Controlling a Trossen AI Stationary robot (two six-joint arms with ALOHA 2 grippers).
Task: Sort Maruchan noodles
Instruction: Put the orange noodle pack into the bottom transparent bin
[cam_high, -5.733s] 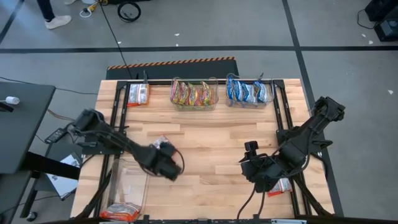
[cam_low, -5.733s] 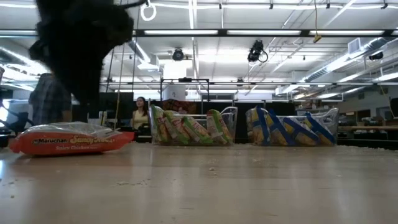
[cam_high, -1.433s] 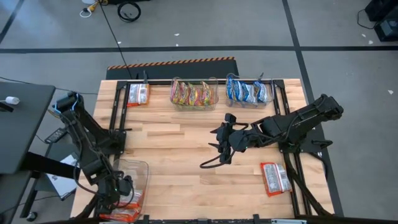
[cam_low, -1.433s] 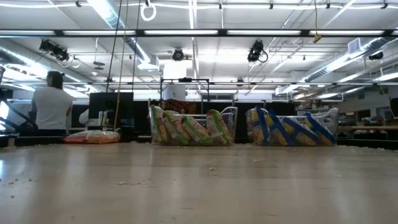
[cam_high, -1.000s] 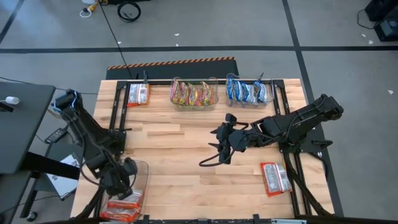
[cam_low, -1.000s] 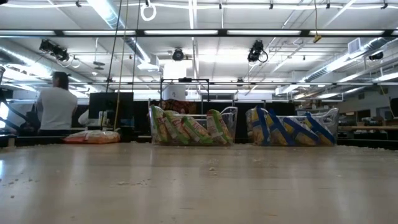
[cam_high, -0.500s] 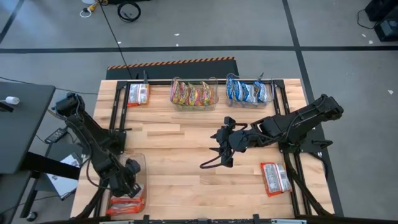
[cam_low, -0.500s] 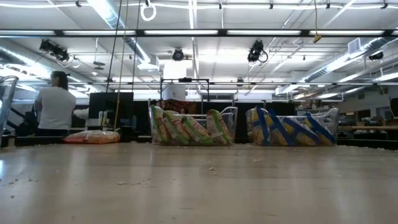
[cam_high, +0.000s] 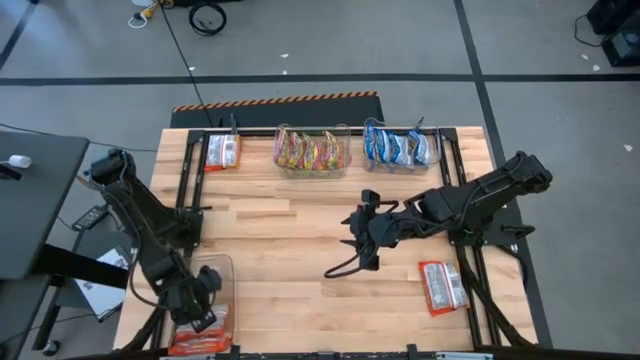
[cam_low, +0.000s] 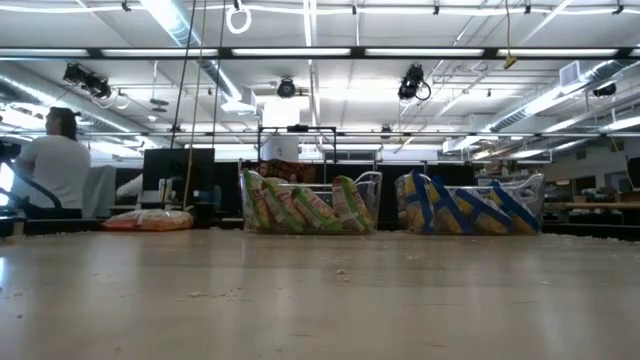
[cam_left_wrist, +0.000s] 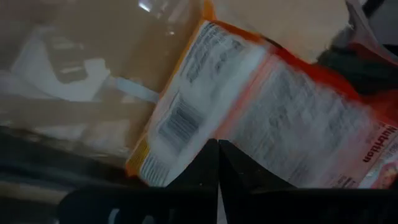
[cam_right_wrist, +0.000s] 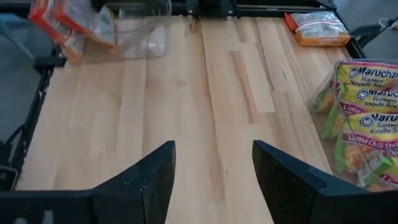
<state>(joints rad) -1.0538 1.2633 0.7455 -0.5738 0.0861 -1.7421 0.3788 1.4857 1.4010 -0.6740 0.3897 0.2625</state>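
Left end effector (cam_high: 203, 300) dips into the tub (cam_high: 226, 265), apparently closed; right end effector (cam_right_wrist: 212, 171) hovers mid-table (cam_high: 300, 220), fingers wide.

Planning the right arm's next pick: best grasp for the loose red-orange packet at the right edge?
Come straight down on the red-orange packet and pinch across its short width, mid-length. It lies flat, long axis front-to-back, nothing touching it. The right pincer is open, over the table's middle.

Yellow-green packets (cam_high: 311, 151) stand upright, packed in the middle tub; blue ones (cam_high: 399, 146) fill the next. Red-orange packets lie flat: far-left corner (cam_high: 222, 152), right edge (cam_high: 441, 285); others lean in the near-left tub (cam_high: 199, 335).
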